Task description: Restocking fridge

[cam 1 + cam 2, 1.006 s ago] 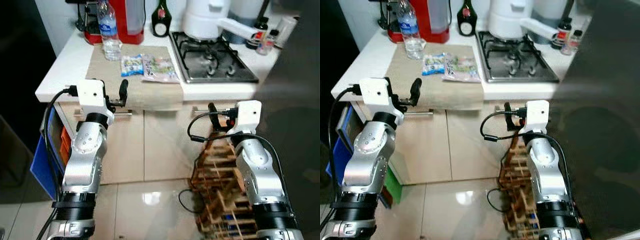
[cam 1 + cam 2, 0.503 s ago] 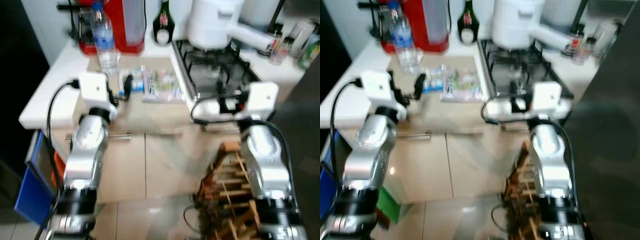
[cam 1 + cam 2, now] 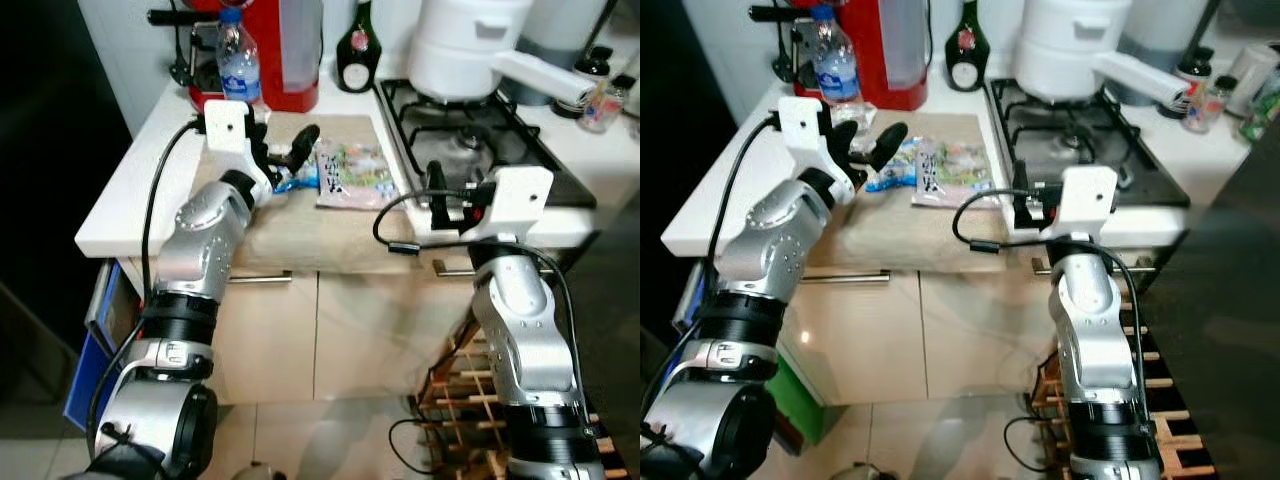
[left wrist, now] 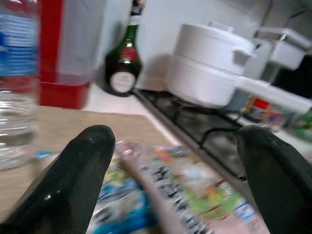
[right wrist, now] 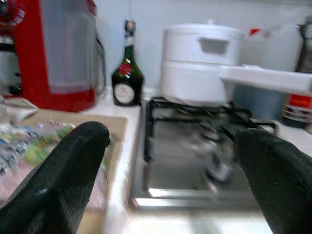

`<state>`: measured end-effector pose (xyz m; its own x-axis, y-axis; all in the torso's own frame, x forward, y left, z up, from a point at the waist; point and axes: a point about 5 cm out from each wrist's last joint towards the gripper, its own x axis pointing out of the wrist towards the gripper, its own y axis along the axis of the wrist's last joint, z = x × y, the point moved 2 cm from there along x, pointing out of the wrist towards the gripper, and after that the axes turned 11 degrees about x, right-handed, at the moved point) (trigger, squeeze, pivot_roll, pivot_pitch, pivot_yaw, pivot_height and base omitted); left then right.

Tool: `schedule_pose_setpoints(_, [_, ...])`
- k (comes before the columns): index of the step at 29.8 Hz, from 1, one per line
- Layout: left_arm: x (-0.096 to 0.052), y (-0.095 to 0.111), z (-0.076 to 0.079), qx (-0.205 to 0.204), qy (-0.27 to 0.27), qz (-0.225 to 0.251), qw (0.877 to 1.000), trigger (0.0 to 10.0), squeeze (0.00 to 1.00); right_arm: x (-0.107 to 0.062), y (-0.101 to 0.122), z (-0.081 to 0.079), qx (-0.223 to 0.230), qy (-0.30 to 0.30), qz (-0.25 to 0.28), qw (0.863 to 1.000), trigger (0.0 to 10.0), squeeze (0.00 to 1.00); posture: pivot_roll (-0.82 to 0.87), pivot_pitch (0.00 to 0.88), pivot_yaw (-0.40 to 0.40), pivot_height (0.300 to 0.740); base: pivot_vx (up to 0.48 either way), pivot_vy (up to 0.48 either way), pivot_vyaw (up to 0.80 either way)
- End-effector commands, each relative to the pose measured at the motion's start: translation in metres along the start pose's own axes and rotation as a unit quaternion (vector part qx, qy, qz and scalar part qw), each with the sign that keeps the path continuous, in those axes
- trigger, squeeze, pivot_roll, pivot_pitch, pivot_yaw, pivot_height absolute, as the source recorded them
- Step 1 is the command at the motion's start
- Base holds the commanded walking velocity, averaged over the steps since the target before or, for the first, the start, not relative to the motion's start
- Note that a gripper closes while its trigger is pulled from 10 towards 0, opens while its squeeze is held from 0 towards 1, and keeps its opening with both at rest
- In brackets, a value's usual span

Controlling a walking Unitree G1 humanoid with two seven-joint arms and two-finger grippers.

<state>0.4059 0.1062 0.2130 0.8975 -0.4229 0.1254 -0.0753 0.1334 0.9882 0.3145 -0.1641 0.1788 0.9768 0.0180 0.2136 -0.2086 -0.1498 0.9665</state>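
Above, counter (image 3: 120,190):
Water bottle (image 3: 237,60): upright, back edge.
Snack packets (image 3: 350,172): flat on mat (image 3: 300,215).
Left gripper (image 3: 290,160): spread wide, empty, over packets.
Right gripper (image 3: 437,190): spread wide, empty, front edge by hob (image 3: 480,140).

Red coffee machine (image 3: 285,45), white pot (image 3: 465,45), dark green bottle (image 3: 356,62), seemingly multicoloured snack packets (image 3: 350,172) (blurred).

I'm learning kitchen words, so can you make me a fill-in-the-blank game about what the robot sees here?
1. The left pincer is open above the snack packets on the ____ mat.
2. The clear water bottle stands in front of a ____ machine.
3. The big white pot sits on the gas ____.
4. The dark glass bottle stands between the red machine and the white ____.

Missing words: beige; red; stove; pot
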Motion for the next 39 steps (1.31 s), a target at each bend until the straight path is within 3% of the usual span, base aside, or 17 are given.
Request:
schedule_pose_setpoints(1, [0.009, 0.008, 0.000, -0.020, -0.005, 0.006, 1.000, 10.0, 0.00, -0.004, 0.009, 0.007, -0.010, -0.013, 0.009, 1.000, 10.0, 0.88, -0.22, 0.059, 0.058, 0.740, 0.000, 0.000, 0.00])
schedule_pose_setpoints(8, [0.016, 0.004, -0.010, -0.062, 0.022, -0.003, 0.998, 10.0, 0.00, -0.017, 0.013, 0.015, -0.021, -0.029, 0.006, 0.999, 10.0, 0.88, -0.27, 0.080, 0.065, 0.740, 0.000, 0.000, 0.00])
schedule_pose_setpoints(18, [0.016, -0.018, -0.016, -0.042, 0.067, -0.052, 0.996, 10.0, 0.00, -0.023, 0.013, 0.015, -0.025, -0.030, -0.007, 0.999, 10.0, 0.88, -0.28, 0.084, 0.062, 0.740, 0.000, 0.000, 0.00])
schedule_pose_setpoints(23, [0.019, -0.021, -0.011, -0.045, 0.062, -0.063, 0.995, 10.0, 0.00, -0.023, 0.013, 0.013, -0.023, -0.028, -0.010, 0.999, 10.0, 0.88, -0.27, 0.083, 0.063, 0.740, 0.000, 0.000, 0.00])
schedule_pose_setpoints(28, [0.021, -0.021, -0.008, -0.073, 0.062, -0.056, 0.994, 10.0, 0.00, -0.023, 0.013, 0.013, -0.021, -0.031, -0.008, 0.999, 10.0, 0.88, -0.28, 0.086, 0.066, 0.740, 0.000, 0.000, 0.00])
schedule_pose_setpoints(34, [0.021, -0.033, -0.002, -0.055, 0.068, -0.093, 0.992, 10.0, 0.00, -0.024, 0.014, 0.013, -0.020, -0.033, -0.008, 0.999, 10.0, 0.88, -0.28, 0.087, 0.068, 0.740, 0.000, 0.000, 0.00])
schedule_pose_setpoints(39, [0.023, -0.038, 0.006, -0.083, 0.062, -0.100, 0.990, 10.0, 0.00, -0.024, 0.014, 0.013, -0.020, -0.034, -0.007, 0.999, 10.0, 0.88, -0.28, 0.087, 0.071, 0.740, 0.000, 0.000, 0.00])
